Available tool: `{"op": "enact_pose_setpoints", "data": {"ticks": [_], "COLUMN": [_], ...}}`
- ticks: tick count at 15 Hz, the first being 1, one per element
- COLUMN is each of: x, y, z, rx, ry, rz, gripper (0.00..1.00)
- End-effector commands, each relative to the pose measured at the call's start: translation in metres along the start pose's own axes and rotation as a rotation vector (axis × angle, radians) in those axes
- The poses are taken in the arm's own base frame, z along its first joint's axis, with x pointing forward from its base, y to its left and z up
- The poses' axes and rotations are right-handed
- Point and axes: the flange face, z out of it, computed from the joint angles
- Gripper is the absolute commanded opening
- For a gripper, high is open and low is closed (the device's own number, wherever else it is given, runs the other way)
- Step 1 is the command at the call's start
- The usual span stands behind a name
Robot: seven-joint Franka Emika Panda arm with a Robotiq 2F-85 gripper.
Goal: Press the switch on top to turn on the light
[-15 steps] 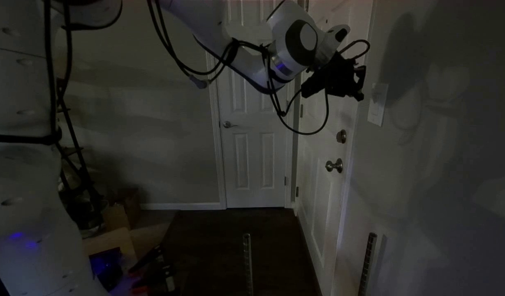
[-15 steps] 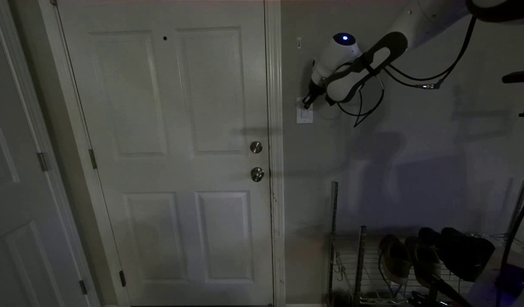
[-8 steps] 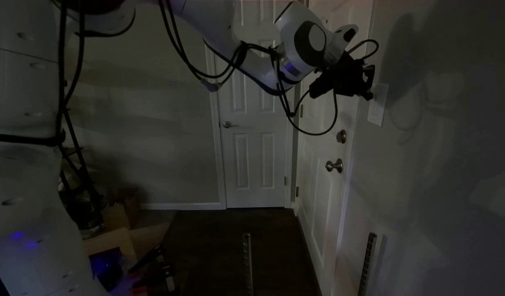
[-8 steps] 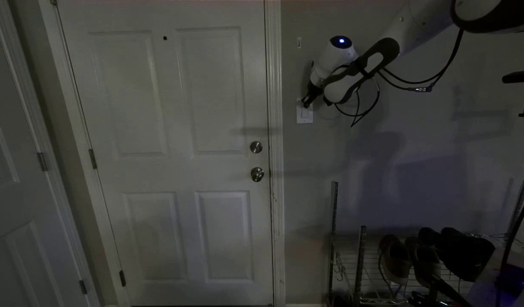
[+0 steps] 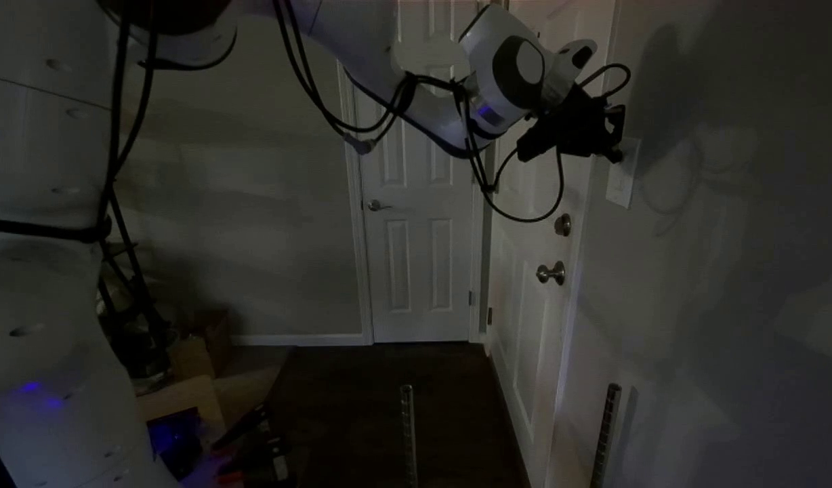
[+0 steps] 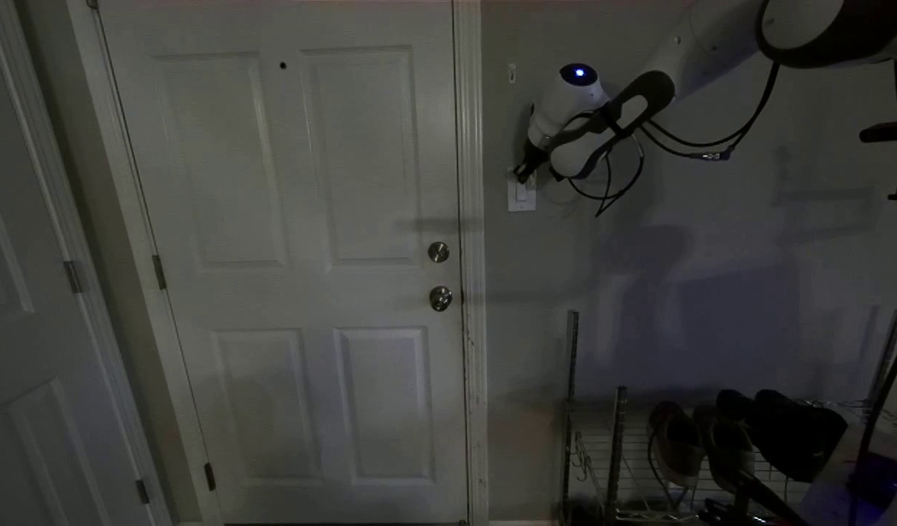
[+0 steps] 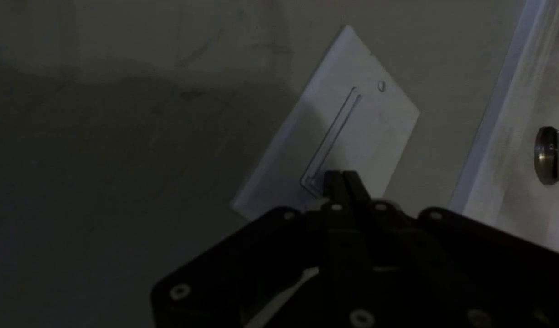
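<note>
In an exterior view: arm [image 5: 362, 41] nearest, from left. Next, gripper [image 7: 342, 175], fingertips together in wrist view, over upper part of switch [image 5: 619, 186] on right wall [image 5: 734, 271]; touch cannot be told. Just left, white door [image 5: 524, 339], round knob [image 5: 543, 274]. Far: panelled door [image 5: 419, 264], lever handle [image 5: 375, 205].

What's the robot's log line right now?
black gripper: shut | at: upper part of pale rectangular wall-switch plate | contact: unclear | lighting: dim

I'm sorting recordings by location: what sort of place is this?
Probably a home's entryway: there's a panelled door with a deadbolt and, near it, shoes on a wire rack.
</note>
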Motion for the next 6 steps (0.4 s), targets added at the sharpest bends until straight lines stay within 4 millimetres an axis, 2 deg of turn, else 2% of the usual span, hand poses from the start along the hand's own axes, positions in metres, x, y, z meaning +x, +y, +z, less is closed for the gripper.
{"op": "enact_pose_setpoints", "data": {"ticks": [1,6], "x": [0.0033,-0.0008], "y": [0.0065,0.0047], "z": [0.0092,0.0117], "rx": [-0.032,-0.018], "ry": [0.012,-0.004], "rz": [0.024,0.062], "gripper": [0.06,0.03]}}
